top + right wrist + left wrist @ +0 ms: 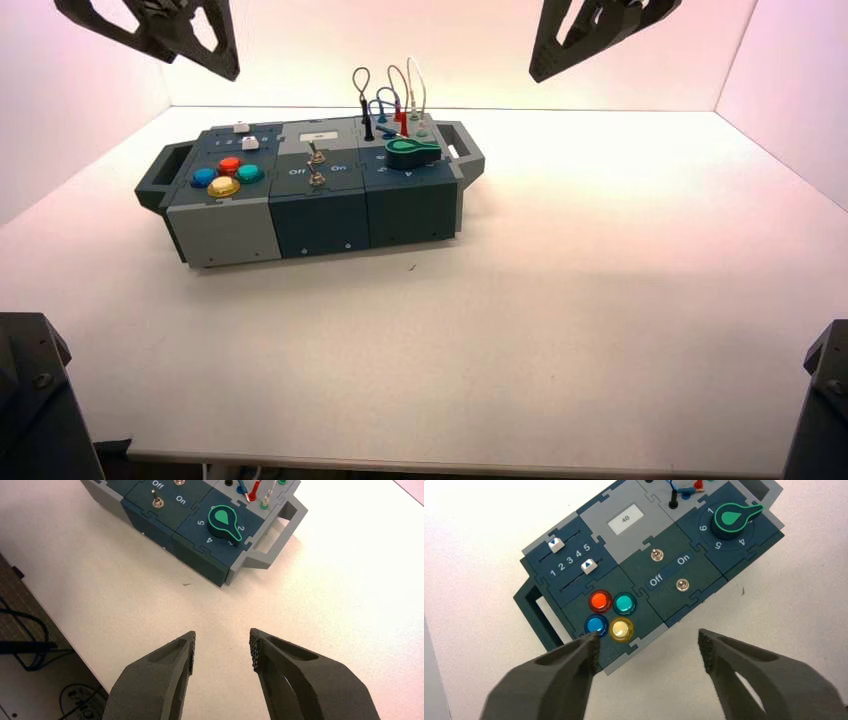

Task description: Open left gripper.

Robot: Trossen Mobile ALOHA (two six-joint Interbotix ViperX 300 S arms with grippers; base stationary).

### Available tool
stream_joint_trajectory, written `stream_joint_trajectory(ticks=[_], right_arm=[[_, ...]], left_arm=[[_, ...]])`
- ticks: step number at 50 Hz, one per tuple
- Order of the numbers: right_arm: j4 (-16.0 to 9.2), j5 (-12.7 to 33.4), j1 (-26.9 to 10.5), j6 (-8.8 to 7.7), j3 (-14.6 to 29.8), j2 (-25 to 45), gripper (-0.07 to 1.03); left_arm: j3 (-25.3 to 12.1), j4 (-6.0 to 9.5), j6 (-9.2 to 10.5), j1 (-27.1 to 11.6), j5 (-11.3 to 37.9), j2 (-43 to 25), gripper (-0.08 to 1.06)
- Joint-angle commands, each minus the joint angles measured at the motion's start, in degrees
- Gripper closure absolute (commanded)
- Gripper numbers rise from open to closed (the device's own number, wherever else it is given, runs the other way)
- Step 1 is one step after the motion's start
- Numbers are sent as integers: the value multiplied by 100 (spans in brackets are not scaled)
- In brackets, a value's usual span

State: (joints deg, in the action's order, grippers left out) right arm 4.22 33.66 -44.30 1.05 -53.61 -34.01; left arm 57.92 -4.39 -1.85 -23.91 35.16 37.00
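My left gripper point(649, 647) is open wide and empty. It hangs high above the box's point(310, 185) front left corner, near the four coloured buttons point(611, 615). In the high view it shows at the top left point(195, 35). My right gripper point(222, 647) is open and empty, raised above the bare table in front of the box's right end, and shows at the top right of the high view point(590, 30). The box has two sliders point(571, 557), two toggle switches point(669, 570) marked Off and On, a green knob point(731, 520) and looped wires point(390, 95).
The box stands on a white table point(560, 300), slightly turned, with handles at both ends. White walls enclose the table at the back and sides. Dark arm bases sit at the lower corners point(35, 400). A small display on the box reads 40 point(626, 520).
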Motion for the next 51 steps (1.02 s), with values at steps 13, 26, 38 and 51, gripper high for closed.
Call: stream_joint_trajectory(ticks=[13,26,38,51], right_arm=[[0,-26,18,18,70,-44,39],[0,-26,18,18,70,-44,39],[0,-26,18,18,53,-44,39],[0,-35,18,18,44,-44,39]], left_arm=[[-79,9,35,-35,-44,-44,-4],[-79,9,26,-44,-44,-88,-4],[-70,9,26,-35,-44,-158,-4],[-62,9,26,-114,-26,-158,-4]])
